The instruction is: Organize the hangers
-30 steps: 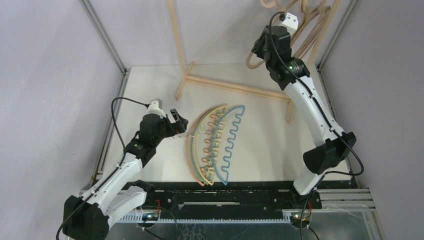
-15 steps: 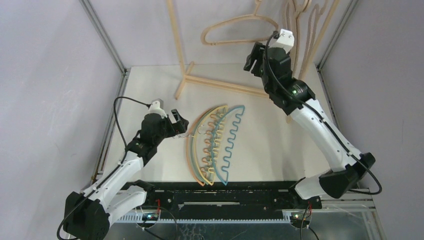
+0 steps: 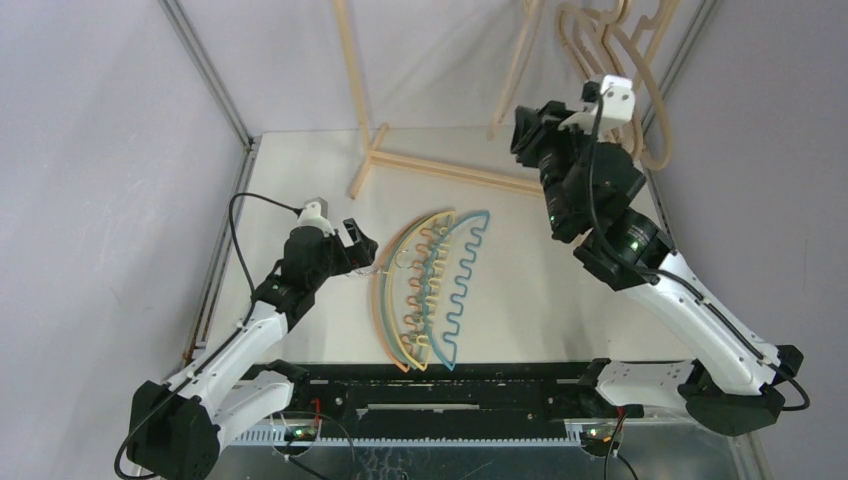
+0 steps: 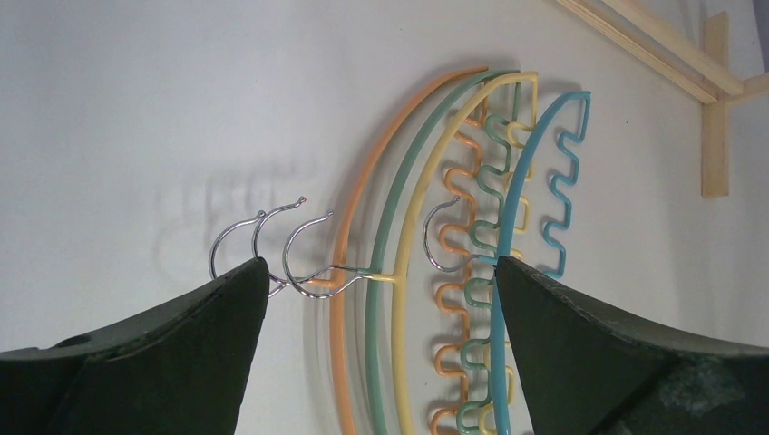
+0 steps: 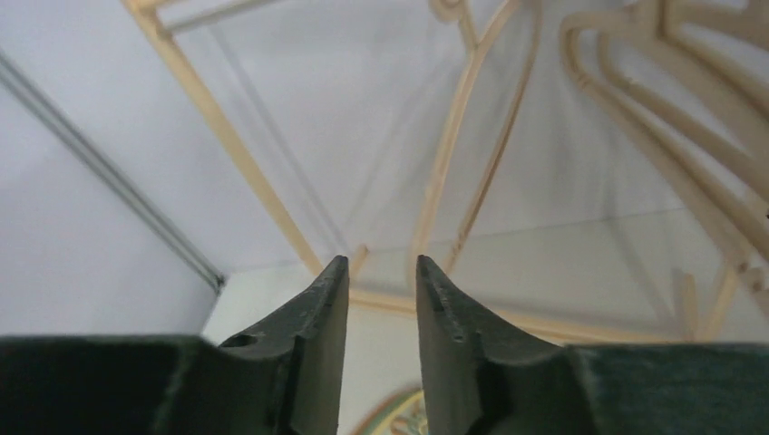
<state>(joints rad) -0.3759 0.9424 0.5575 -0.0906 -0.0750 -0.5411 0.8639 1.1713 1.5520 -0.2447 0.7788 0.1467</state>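
Orange [image 3: 379,300], green, yellow and teal [image 3: 466,290] arched hangers lie nested on the white table, their metal hooks [image 4: 272,243] pointing left. My left gripper [image 3: 361,252] sits low at those hooks, wide open [image 4: 381,265], with one fingertip beside the hooks and the other at the teal hanger [image 4: 544,172]. Pale wooden hangers [image 3: 612,55] hang at the top right. My right gripper [image 3: 522,130] is raised in the air just left of them. In the right wrist view its jaws [image 5: 382,263] stand a narrow gap apart with nothing between, and the wooden hangers [image 5: 689,109] show at the upper right.
The wooden A-frame rack stands at the back, its foot bar [image 3: 465,172] lying across the table and its legs [image 3: 352,70] rising out of view. The rack's foot [image 4: 716,109] also shows in the left wrist view. Metal frame posts [image 3: 205,70] flank the table.
My right arm has drawn back from the rack up and toward the near side, and its jaws have narrowed. The wooden hangers have turned where they hang. The left arm is still.
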